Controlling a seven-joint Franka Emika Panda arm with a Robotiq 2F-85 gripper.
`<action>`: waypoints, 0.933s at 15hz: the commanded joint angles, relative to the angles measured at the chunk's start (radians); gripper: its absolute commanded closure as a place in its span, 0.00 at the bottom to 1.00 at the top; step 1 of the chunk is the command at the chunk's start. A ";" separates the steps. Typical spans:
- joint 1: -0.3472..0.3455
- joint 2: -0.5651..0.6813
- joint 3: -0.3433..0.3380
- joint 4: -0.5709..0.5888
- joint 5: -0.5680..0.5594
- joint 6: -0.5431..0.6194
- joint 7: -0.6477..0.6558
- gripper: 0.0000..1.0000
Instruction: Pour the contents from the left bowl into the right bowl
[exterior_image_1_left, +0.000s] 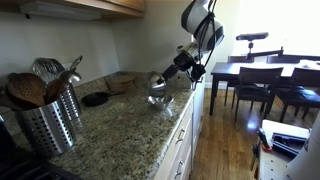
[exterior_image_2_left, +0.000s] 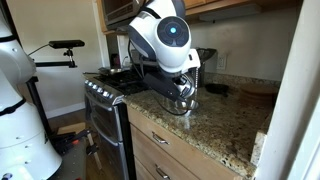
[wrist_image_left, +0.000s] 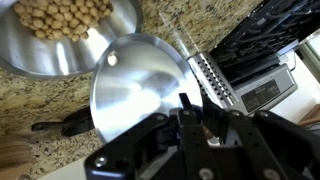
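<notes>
My gripper (wrist_image_left: 192, 106) is shut on the rim of the left bowl (wrist_image_left: 138, 88), a shiny steel bowl held tilted above the counter with its inside showing empty. Just beyond it the right bowl (wrist_image_left: 55, 45) sits on the granite counter (wrist_image_left: 200, 20) and holds a heap of chickpeas (wrist_image_left: 62, 15). In an exterior view the gripper (exterior_image_1_left: 176, 64) holds the tilted left bowl (exterior_image_1_left: 156, 80) right over the right bowl (exterior_image_1_left: 158, 99). In an exterior view the arm's wrist (exterior_image_2_left: 165, 45) hides most of both bowls; steel (exterior_image_2_left: 181, 104) shows below it.
A small black pan (exterior_image_1_left: 95, 99) and round wooden boards (exterior_image_1_left: 122, 80) lie behind the bowls. A steel utensil holder (exterior_image_1_left: 45, 125) stands at the near counter end. A stove (exterior_image_2_left: 105, 92) adjoins the counter. A dining table with chairs (exterior_image_1_left: 265, 78) stands beyond.
</notes>
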 joint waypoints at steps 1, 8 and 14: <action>-0.020 -0.031 -0.009 -0.037 0.056 -0.041 -0.074 0.91; -0.028 -0.019 -0.021 -0.049 0.085 -0.073 -0.114 0.91; -0.025 -0.015 -0.018 -0.041 0.071 -0.055 -0.088 0.91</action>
